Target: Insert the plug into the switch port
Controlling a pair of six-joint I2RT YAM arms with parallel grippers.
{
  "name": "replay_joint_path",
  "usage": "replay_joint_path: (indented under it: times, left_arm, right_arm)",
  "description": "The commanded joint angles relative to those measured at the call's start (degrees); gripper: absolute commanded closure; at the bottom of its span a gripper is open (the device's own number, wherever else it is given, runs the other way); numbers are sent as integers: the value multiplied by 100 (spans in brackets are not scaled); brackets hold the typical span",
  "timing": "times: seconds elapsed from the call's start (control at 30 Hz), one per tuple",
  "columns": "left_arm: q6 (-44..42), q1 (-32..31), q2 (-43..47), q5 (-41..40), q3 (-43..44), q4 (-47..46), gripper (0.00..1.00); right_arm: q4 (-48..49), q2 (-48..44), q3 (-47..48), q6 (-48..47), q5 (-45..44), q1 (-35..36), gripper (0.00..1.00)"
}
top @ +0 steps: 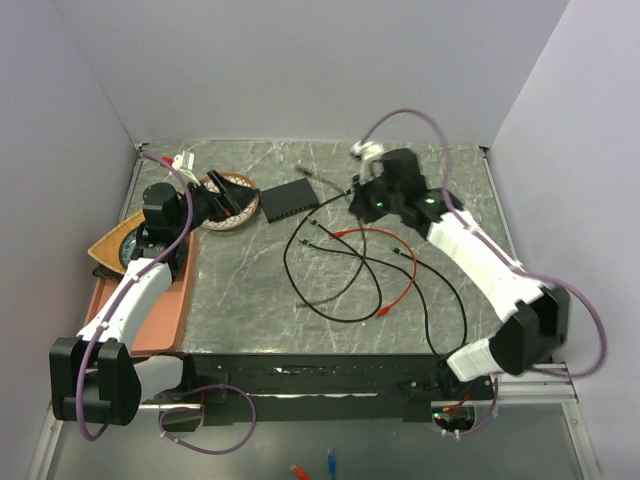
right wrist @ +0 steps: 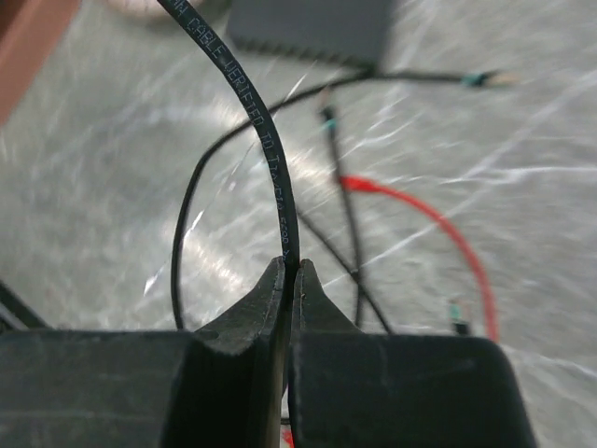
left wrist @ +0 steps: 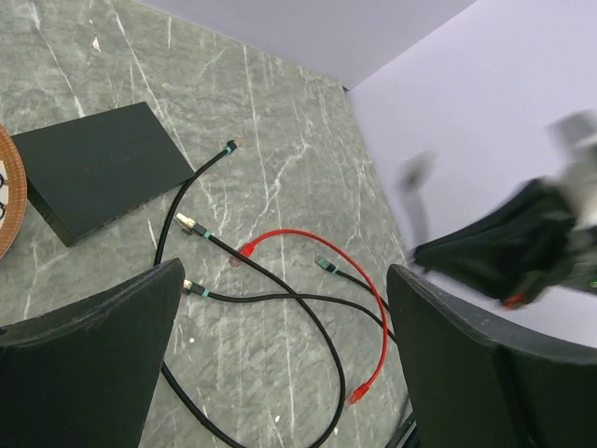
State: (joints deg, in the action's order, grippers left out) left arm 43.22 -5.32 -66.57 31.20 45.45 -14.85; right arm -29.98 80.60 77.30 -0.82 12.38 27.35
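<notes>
Black cable [right wrist: 270, 168] is nipped in the closed right pincer [right wrist: 287, 271]. Seen from above, the switch [top: 290, 200] lies on the worktop [top: 250, 290] near that pincer's 9 o'clock, its long axis running roughly 8 to 2. The left pincer [left wrist: 284, 280] gapes wide and empty at the switch's 9 o'clock.

Bright, even overhead light — weak shadows. Right wrist view: glare on the tabletop [right wrist: 103, 159], background defocused; left wrist view: right arm [left wrist: 494, 252] blurred.

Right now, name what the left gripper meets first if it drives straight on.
Probably the right arm, roughly in line with the open left gripper; the switch lies left of that line. Depth is unclear.
</notes>
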Motion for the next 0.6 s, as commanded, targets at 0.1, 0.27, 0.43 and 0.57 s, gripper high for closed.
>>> replay_joint_path:
  times: [0.1,0.27,0.43,0.57]
  left_arm:
    - [-33,-4,197,-176,104,131,4]
    - [-112,5,144,44,113,105,4]
    - [-95,14,91,-43,113,158,4]
    - [-68,14,21,-35,95,79,4]
  right_arm:
    - [-772,1528,188,-498,133,420,74]
    - [-826,1907,347,-472,221,525,34]
    - [-449,1872,383,-314,63,613,24]
    - [-18,1968,356,-121,-279,745,24]
